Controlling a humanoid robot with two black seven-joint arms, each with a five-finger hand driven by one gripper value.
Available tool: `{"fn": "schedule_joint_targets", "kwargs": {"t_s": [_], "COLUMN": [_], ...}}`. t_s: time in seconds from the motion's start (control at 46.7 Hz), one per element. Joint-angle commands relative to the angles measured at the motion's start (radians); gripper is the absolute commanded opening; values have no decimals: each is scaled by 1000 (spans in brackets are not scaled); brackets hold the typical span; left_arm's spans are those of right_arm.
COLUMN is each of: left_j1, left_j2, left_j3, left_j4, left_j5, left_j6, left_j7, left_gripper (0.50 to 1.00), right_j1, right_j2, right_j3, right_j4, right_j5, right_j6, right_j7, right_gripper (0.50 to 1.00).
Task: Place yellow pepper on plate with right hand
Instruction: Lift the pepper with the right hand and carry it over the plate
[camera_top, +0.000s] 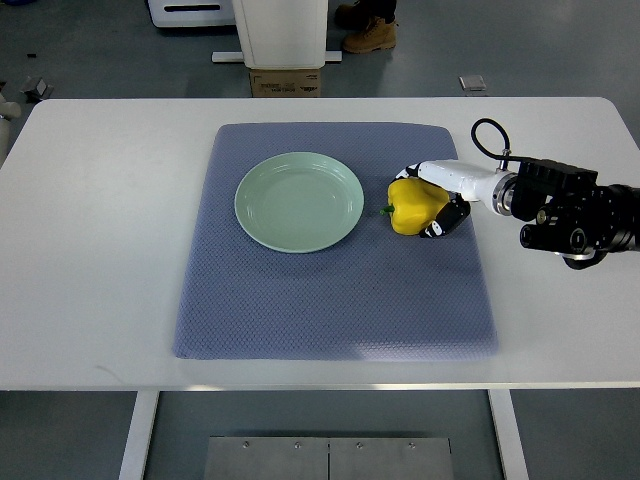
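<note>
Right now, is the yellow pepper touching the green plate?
Apart. The top view shows a strip of blue mat between the yellow pepper and the green plate's right rim. The right hand is wrapped around the pepper's far side.

Bright, even overhead light leaves the glossy white rectangular table (90, 250) nearly blown out, draws a soft sheen on the pale green round ceramic plate (299, 201), casts only faint shadows, and keeps focus sharp to the edges.
</note>
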Motion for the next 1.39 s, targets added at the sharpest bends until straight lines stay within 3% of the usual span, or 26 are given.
{"fn": "schedule_joint_targets", "kwargs": {"t_s": [0.0, 0.129, 0.214, 0.707, 1.371], "left_j1": [0, 0, 0, 0, 0], "left_j2": [0, 0, 0, 0, 0], "left_j3": [0, 0, 0, 0, 0], "left_j4": [0, 0, 0, 0, 0], "left_j5": [0, 0, 0, 0, 0], "left_j6": [0, 0, 0, 0, 0], "left_j7": [0, 0, 0, 0, 0], "left_gripper": [1000, 1000, 1000, 1000, 1000], "right_j1": [8, 0, 6, 91, 29], "right_j2": [4, 14, 20, 94, 131], "right_j3": [2, 25, 30, 143, 200], "right_j4": [2, -26, -23, -13, -26], "right_j5": [-1, 2, -6, -1, 2], "right_j6": [0, -40, -57, -52, -52], "right_j7": [7, -33, -27, -17, -34], "right_gripper": [500, 500, 500, 500, 500]}}
